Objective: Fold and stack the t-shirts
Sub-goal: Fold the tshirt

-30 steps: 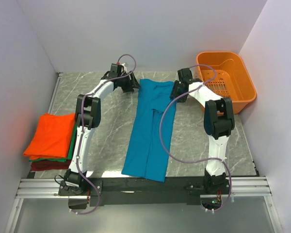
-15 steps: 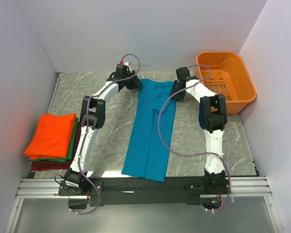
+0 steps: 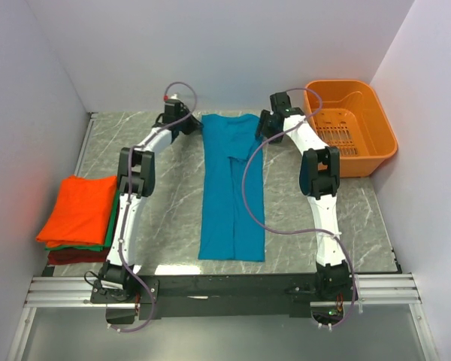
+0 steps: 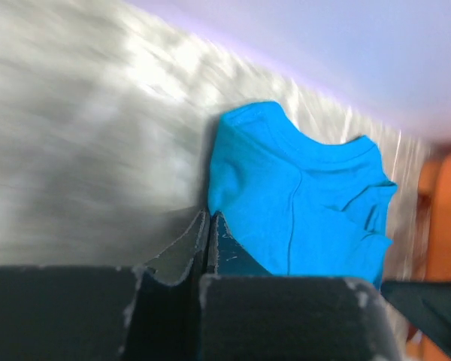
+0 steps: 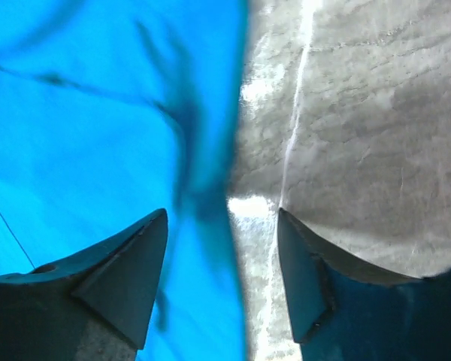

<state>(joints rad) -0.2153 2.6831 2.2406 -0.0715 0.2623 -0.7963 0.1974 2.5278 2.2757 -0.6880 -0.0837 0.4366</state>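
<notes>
A teal-blue t-shirt (image 3: 229, 188) lies as a long narrow strip down the middle of the table, collar end toward the back wall. My left gripper (image 3: 191, 125) is at its far left corner. In the left wrist view the jaws (image 4: 209, 216) are shut, with the edge of the teal cloth (image 4: 301, 195) running into their tips. My right gripper (image 3: 264, 129) is at the far right corner, open, and its fingers straddle the shirt's right edge (image 5: 83, 113) just above the table (image 5: 361, 113). Folded orange (image 3: 79, 209), green (image 3: 110, 226) and dark red (image 3: 68, 257) t-shirts are stacked at the left.
An orange plastic basket (image 3: 383, 143) stands at the back right corner, beside the right arm. White walls close the table on the left, back and right. Purple cables loop from both arms, one of them over the shirt.
The left jaws have shut and the right jaws have opened wider. Both grippers moved toward the back and left. The teal shirt shifted with them and now lies straight instead of slanted.
</notes>
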